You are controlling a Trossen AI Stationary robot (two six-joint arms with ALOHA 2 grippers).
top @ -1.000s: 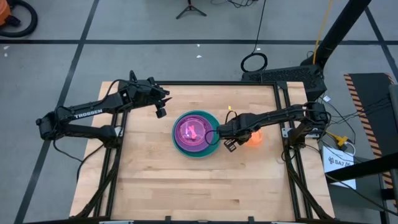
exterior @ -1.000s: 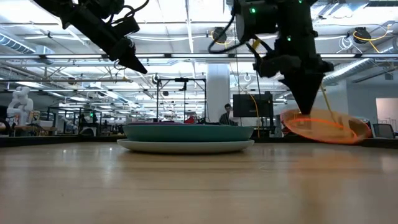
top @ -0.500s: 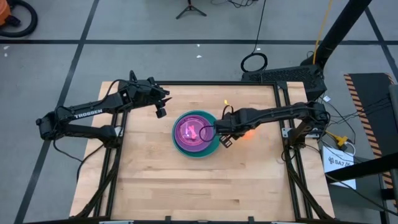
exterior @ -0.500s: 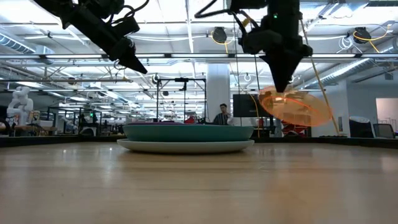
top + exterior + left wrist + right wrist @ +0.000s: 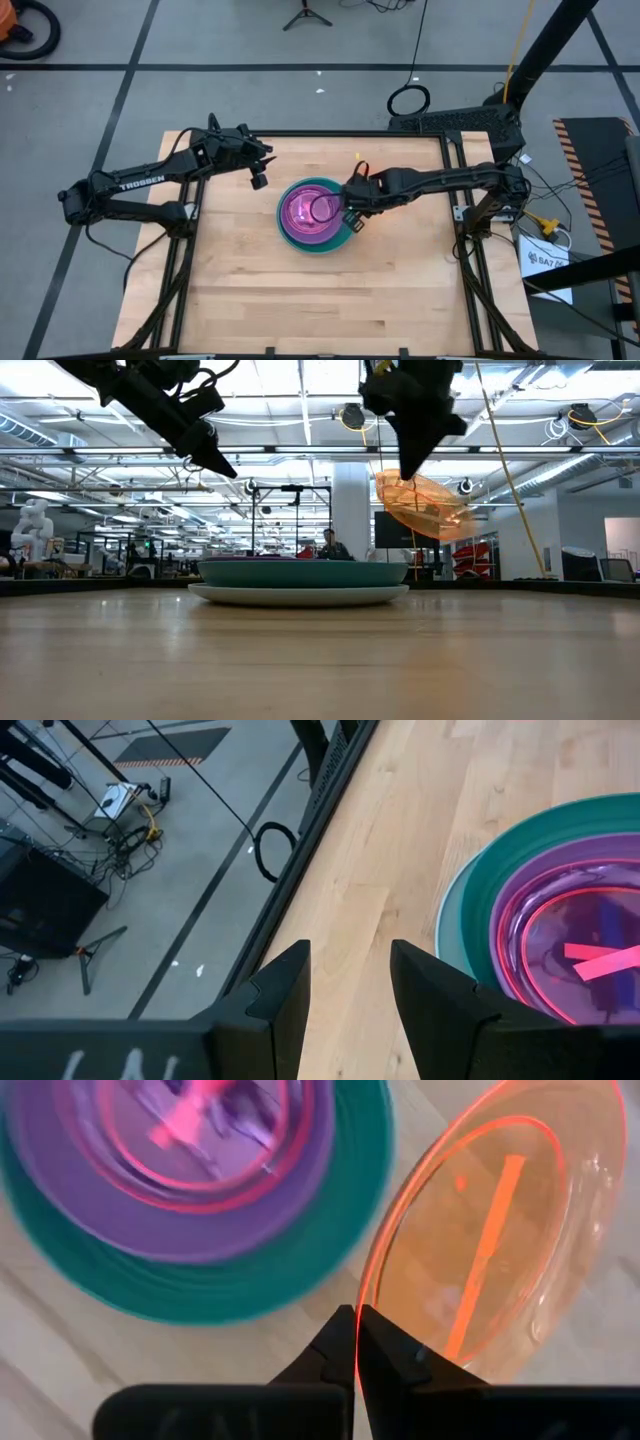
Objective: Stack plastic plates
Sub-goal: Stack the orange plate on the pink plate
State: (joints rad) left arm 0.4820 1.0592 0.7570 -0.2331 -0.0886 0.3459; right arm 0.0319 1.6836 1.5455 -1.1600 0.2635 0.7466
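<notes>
The stack of plastic plates (image 5: 314,214) sits mid-table: a light blue plate (image 5: 300,596) at the bottom, a teal one (image 5: 300,572) on it, then purple (image 5: 560,870) and pink (image 5: 190,1140) inside. My right gripper (image 5: 356,1316) hovers by the stack's right edge (image 5: 348,208), shut on an orange plate (image 5: 500,1230), which shows above stack height in the low view (image 5: 425,506). My left gripper (image 5: 258,180) waits open above the table left of and beyond the stack (image 5: 350,990). My right gripper pinches the orange plate's rim (image 5: 361,1295) between its two fingers (image 5: 410,460), coming from above and pointing down. The plate is lifted clear of the table and hangs tilted below the fingers, slanting down toward the table's right.
Bare wooden table (image 5: 300,300) lies all around the stack, with wide free room toward the near edge. Black frame rails (image 5: 455,215) run along the table's sides. A person (image 5: 330,547) shows far behind the table in the room.
My right gripper has risen and moved toward the table's left, from right of the stack up to its right edge, carrying the orange plate. The plate now hangs higher and closer to the stack, still tilted. The stack has stayed put.
</notes>
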